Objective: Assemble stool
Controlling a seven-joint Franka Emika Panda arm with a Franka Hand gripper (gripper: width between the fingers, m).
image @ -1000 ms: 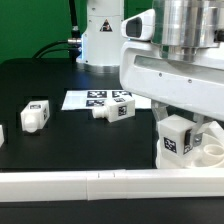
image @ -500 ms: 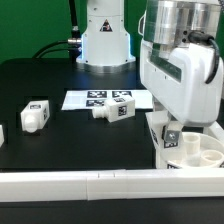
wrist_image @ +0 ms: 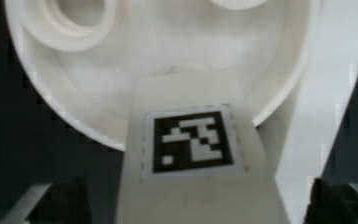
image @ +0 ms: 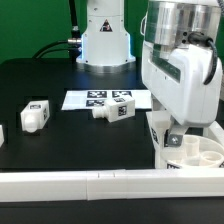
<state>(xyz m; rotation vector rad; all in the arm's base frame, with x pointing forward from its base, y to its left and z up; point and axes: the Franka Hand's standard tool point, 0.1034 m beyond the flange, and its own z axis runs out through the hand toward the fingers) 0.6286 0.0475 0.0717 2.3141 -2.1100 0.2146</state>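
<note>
The round white seat [image: 206, 152] lies at the exterior view's right, behind the rail. A white block leg [image: 171, 141] with a tag stands upright in a socket at the seat's edge. My gripper [image: 172, 134] is straight above this leg and hides part of it. In the wrist view the leg [wrist_image: 190, 140] with its tag rises from the seat [wrist_image: 83, 60] between my fingers [wrist_image: 64, 204]. Gaps show on both sides of the leg, so the gripper [wrist_image: 202, 206] is open around it. Two loose legs lie on the table, one [image: 34, 115] on the left and one [image: 114, 110] in the middle.
The marker board [image: 88, 99] lies flat behind the middle leg. A long white rail [image: 100, 185] runs along the table's front edge. Another white part [image: 1, 134] shows at the exterior view's far left edge. The robot base [image: 104, 40] stands at the back.
One second ago the leg's tag faced the exterior camera under the gripper. The wrist has since turned and now hides the leg more. Over the last half second the gripper opened and moved slightly sideways.
</note>
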